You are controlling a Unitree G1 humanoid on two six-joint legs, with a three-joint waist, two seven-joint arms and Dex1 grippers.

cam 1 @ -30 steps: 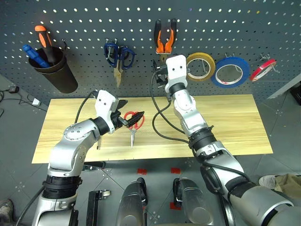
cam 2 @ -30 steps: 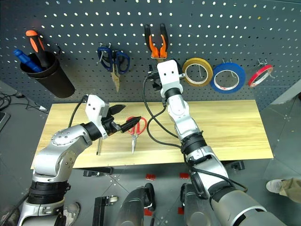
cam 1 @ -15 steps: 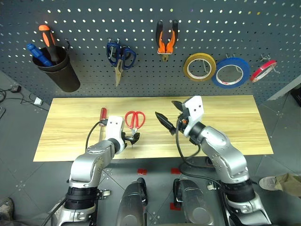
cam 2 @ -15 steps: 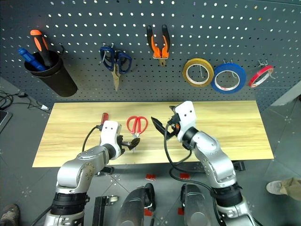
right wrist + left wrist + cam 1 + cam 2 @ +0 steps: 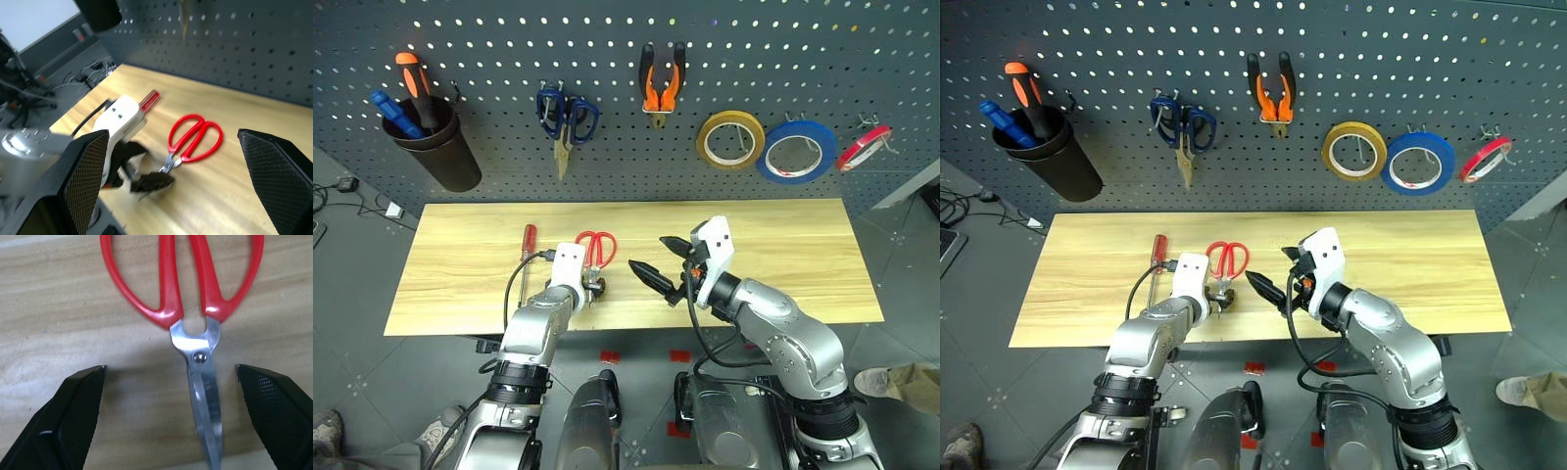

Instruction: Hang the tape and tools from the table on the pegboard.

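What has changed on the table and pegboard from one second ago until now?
The right gripper drew back from the pegboard and came down. The left gripper lowered over the red scissors' blades, jaws open on either side. Scissors, screwdriver and hung items stayed put.

No lettering, label, brand or number can be read anywhere here. The red-handled scissors (image 5: 188, 298) lying on the tabletop (image 5: 460, 264) show plain handles and bare metal blades, with no maker's mark legible. The pegboard (image 5: 509, 59) behind, and the tools and tape rolls hanging on it, show no legible writing from where I stand.
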